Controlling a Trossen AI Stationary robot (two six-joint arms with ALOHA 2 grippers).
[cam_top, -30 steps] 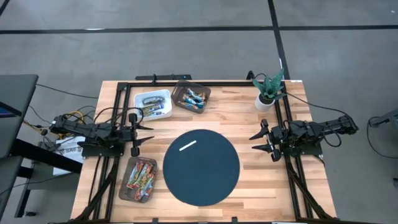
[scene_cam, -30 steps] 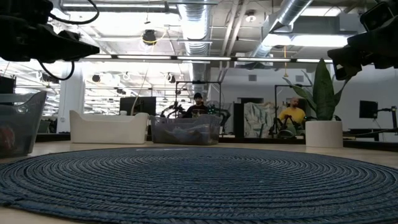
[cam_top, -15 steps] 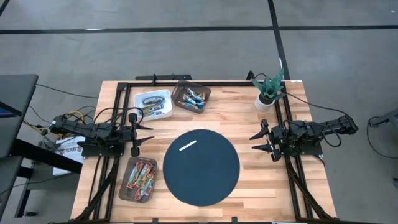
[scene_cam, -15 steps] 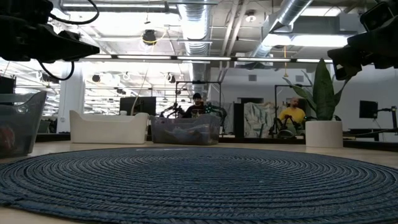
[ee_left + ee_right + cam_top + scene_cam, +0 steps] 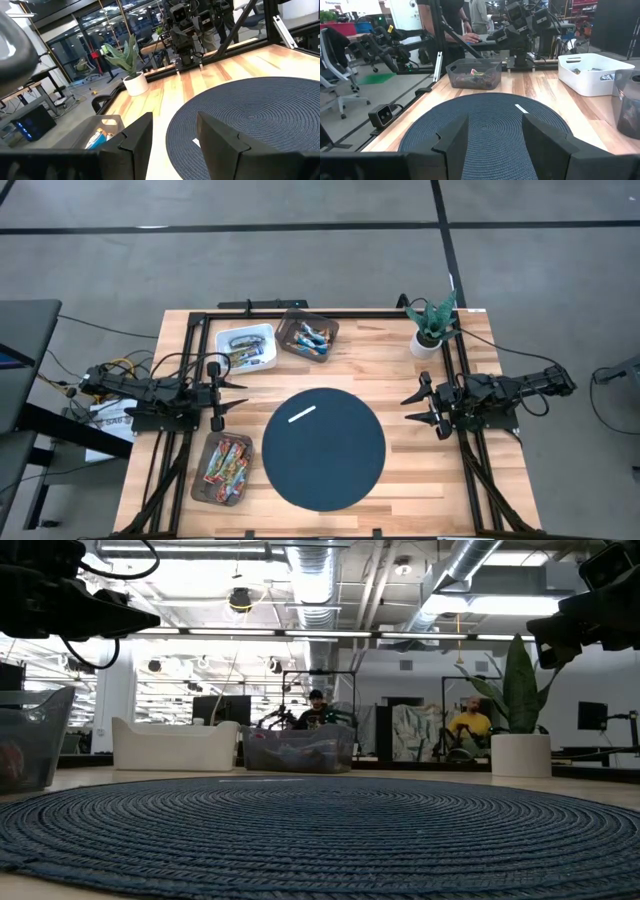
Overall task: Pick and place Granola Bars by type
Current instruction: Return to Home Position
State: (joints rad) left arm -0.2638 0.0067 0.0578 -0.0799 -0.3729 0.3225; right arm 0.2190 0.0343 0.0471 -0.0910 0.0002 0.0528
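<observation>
1. Left pincer (image 5: pixel 230 394): it hangs at the edge of the mat (image 5: pixel 330 470), fingers apart with a clear gap, gripping nothing.
2. Right pincer (image 5: pixel 410 409): it faces the left one across the mat, fingers spread the same way, empty.
3. No bar lies on the mat; only a thin white strip (image 5: pixel 302 415) sits between the two pincers, nearer the left one.
4. White bin (image 5: pixel 265 330): near the left pincer, on its plant (image 5: pixel 432 325) side. It holds silvery-blue bars (image 5: pixel 243 346).
5. Dark bin (image 5: pixel 288 328): just beyond the white bin from the left pincer. It holds blue bars (image 5: pixel 312 337).
6. Clear bin (image 5: pixel 199 475): close on the left pincer's other side, with red-orange bars (image 5: pixel 226 463). All three bins are well apart from the right pincer.
7. Look: small, flat, oblong, with shiny wrappers; the print is too small to read.
8. Handling, my guess: light, with slick, crinkly foil and a crumbly inside. Pinch across the narrow width at mid-length and squeeze gently.
9. Sorting looks finished.
</observation>
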